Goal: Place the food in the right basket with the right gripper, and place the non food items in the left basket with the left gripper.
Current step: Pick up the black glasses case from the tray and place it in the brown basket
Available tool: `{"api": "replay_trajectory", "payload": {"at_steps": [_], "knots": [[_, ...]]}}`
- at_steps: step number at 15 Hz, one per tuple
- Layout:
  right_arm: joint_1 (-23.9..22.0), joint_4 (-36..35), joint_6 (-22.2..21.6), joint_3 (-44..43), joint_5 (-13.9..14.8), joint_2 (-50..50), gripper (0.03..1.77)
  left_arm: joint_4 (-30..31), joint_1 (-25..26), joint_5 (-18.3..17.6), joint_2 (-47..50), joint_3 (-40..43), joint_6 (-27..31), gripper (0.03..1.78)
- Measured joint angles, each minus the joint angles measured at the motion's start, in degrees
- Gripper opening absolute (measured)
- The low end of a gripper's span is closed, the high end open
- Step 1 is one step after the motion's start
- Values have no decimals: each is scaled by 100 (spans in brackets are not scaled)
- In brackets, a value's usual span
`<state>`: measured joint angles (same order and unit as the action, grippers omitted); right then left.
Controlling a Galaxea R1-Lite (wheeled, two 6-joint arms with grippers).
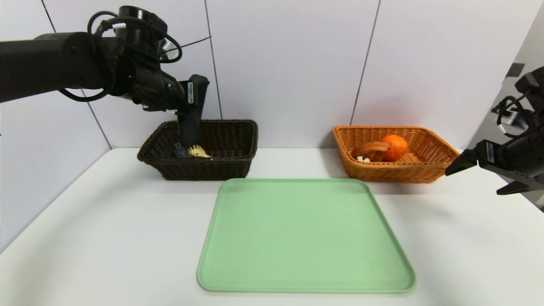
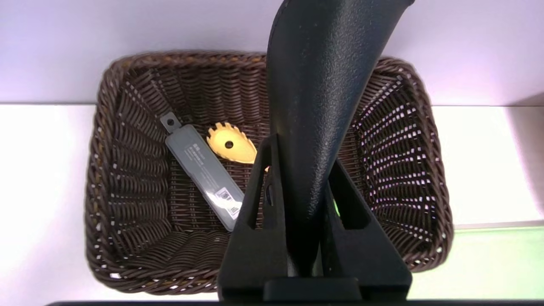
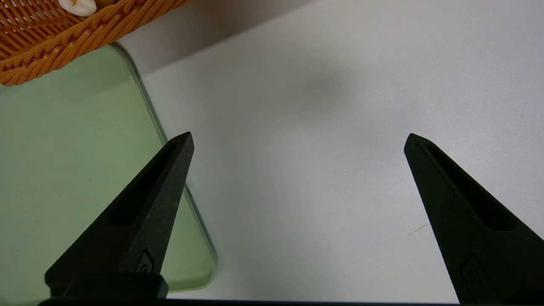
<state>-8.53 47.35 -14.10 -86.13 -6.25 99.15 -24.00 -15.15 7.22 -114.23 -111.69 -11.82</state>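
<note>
Fingers of your left gripper (image 1: pixel 188 140) sit pressed together around a black tool whose handle rises toward the wrist camera, hanging over the dark brown basket (image 1: pixel 238 163) at the table's back left. Below it in that basket you can see a yellow toothed scoop (image 2: pixel 230 143) lying beside a grey flat case (image 2: pixel 199 170) that runs slantwise across the woven floor; the two lie just beside each other. In the head view the tool's lower end reaches down inside the basket rim, near the scoop.

Your right gripper (image 1: pixel 482 176) waits at the table's right edge with its fingers spread wide apart and nothing between them, above bare white table (image 3: pixel 323 127) next to the green tray (image 1: pixel 304 236). Just beyond it the orange basket (image 1: pixel 425 172) holds an orange (image 1: pixel 395 146), a brown bread-like piece (image 1: pixel 371 151) and something small and white (image 1: pixel 362 159).
</note>
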Motion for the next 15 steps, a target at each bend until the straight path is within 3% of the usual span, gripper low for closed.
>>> {"api": "replay_trajectory", "payload": {"at_steps": [4,14,15], "knots": [[0,-6,11,-12,-11,-4,171,501,5,258,-449,-22,-182,26],[20,2,20,7,-20,-24,171,1025,0,282,-1053,-74,-77,27],[29,2,20,7,-18,-28,171,1050,-2,278,-1067,-88,-74,45]]}}
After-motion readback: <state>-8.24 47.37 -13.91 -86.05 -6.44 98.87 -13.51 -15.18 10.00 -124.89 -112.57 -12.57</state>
